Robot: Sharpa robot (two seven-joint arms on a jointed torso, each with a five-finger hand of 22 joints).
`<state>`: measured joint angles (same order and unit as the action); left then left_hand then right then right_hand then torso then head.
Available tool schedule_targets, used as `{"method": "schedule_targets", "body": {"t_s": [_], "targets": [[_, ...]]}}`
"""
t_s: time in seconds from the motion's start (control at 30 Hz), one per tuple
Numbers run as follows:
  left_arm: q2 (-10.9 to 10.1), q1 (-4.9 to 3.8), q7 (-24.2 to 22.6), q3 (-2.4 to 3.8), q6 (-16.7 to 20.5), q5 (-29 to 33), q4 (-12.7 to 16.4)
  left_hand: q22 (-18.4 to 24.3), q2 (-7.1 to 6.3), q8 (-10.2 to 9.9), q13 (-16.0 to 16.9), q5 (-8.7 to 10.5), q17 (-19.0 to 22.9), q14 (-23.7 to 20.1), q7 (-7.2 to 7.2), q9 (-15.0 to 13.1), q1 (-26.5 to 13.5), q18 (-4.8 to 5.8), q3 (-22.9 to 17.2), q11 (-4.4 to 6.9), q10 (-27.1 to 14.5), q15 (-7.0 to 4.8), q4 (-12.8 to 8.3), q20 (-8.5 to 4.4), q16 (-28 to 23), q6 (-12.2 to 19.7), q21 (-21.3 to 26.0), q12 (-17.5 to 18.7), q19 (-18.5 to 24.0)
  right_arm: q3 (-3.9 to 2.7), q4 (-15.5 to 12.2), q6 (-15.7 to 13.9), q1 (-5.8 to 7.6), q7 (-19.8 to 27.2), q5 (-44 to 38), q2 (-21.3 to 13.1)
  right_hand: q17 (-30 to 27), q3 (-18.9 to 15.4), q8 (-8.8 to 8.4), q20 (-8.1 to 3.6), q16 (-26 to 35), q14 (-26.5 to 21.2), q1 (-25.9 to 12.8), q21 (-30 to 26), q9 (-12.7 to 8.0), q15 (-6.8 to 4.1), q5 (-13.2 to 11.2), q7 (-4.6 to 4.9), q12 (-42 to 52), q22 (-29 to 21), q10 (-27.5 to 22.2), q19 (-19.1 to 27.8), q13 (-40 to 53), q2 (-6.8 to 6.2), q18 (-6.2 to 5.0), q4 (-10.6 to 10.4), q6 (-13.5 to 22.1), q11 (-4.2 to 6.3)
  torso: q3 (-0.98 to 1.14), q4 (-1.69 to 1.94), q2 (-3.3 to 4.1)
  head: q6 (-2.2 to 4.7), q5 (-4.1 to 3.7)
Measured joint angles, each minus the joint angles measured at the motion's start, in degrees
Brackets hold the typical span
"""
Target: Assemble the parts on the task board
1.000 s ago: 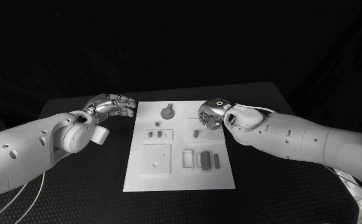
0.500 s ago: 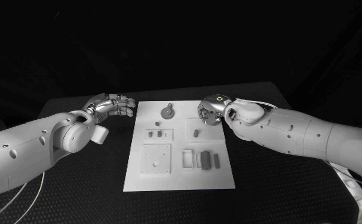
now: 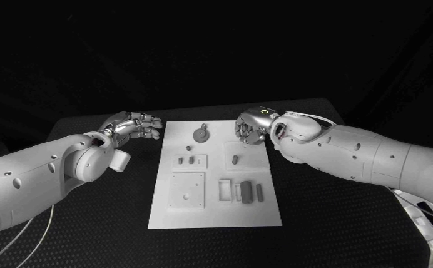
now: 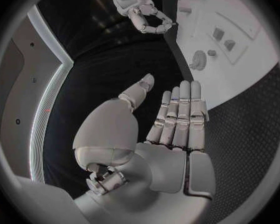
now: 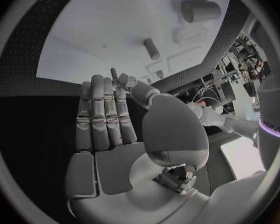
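Left hand (image 3: 135, 125): off the task board's (image 3: 214, 215) left edge, fingers extended side by side, empty. Right hand (image 3: 253, 127): above board's far right corner, fingers straight, holding a small thin peg. Parts (image 3: 240, 191): lying on board.

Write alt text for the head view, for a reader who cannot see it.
A white task board lies on a black table, with small grey parts on it. The robot's left hand hovers by the board's far left corner and its right hand over the far right corner, both with fingers mostly straight.
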<state>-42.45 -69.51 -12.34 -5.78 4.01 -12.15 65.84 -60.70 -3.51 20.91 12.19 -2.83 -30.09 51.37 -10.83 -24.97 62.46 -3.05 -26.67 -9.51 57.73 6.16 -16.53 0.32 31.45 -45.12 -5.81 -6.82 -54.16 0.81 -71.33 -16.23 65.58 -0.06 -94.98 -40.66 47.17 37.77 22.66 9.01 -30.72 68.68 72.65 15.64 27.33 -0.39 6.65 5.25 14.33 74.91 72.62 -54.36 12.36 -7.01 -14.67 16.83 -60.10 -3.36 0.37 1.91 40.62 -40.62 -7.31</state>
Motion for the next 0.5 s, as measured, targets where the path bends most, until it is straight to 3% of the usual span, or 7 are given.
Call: {"method": "schedule_targets", "body": {"t_s": [0.2,0.37,0.5], "targets": [[0.0,0.0,0.0,0.0,0.0,0.0,-0.2,0.0,0.0,0.0,0.0,0.0,-0.1,0.0,0.0,0.0,0.0,0.01,0.0,0.0,0.0,0.0,0.0,0.0,-0.1,0.0,0.0,0.0,0.0,-0.5,-1.4,-2.9,0.0,2.6,5.3,0.8,0.1,0.0,0.0,0.0,0.0,0.0,0.0,0.0,0.0,0.01,0.0,0.01,0.0,0.0,0.0,0.0,0.1,0.0,0.0,0.0,0.0,0.0,-0.01,0.04,0.0,0.11,0.96],[0.0,0.0,0.0,0.0,0.1,0.0,-0.2,0.0,0.0,0.0,-0.1,0.0,-0.1,0.0,0.0,0.1,0.0,0.02,0.0,0.0,0.0,0.0,0.0,0.0,-0.2,0.0,0.0,0.0,0.0,-0.51,-2.5,-3.6,-0.02,3.7,7.9,1.7,0.1,0.0,0.0,0.0,0.0,0.0,0.1,0.0,0.1,0.05,0.0,0.01,0.0,0.0,0.0,0.0,0.1,0.07,0.0,0.0,0.0,0.0,-0.03,0.04,0.0,0.07,2.11],[0.1,0.0,0.0,0.0,0.1,0.0,-0.4,0.0,0.0,0.2,-0.1,0.0,-0.1,0.0,0.0,0.0,0.0,0.03,0.0,0.0,0.0,0.0,0.0,0.0,-0.2,0.0,0.0,0.0,0.0,-0.51,-3.2,-3.7,-0.03,4.4,9.4,2.6,0.2,0.0,-0.01,0.0,0.2,-0.1,0.1,0.0,0.1,0.1,0.0,0.01,0.0,0.0,0.0,0.0,0.1,0.07,0.0,0.0,0.0,0.0,-0.09,0.04,-0.01,-0.04,3.51]]}}
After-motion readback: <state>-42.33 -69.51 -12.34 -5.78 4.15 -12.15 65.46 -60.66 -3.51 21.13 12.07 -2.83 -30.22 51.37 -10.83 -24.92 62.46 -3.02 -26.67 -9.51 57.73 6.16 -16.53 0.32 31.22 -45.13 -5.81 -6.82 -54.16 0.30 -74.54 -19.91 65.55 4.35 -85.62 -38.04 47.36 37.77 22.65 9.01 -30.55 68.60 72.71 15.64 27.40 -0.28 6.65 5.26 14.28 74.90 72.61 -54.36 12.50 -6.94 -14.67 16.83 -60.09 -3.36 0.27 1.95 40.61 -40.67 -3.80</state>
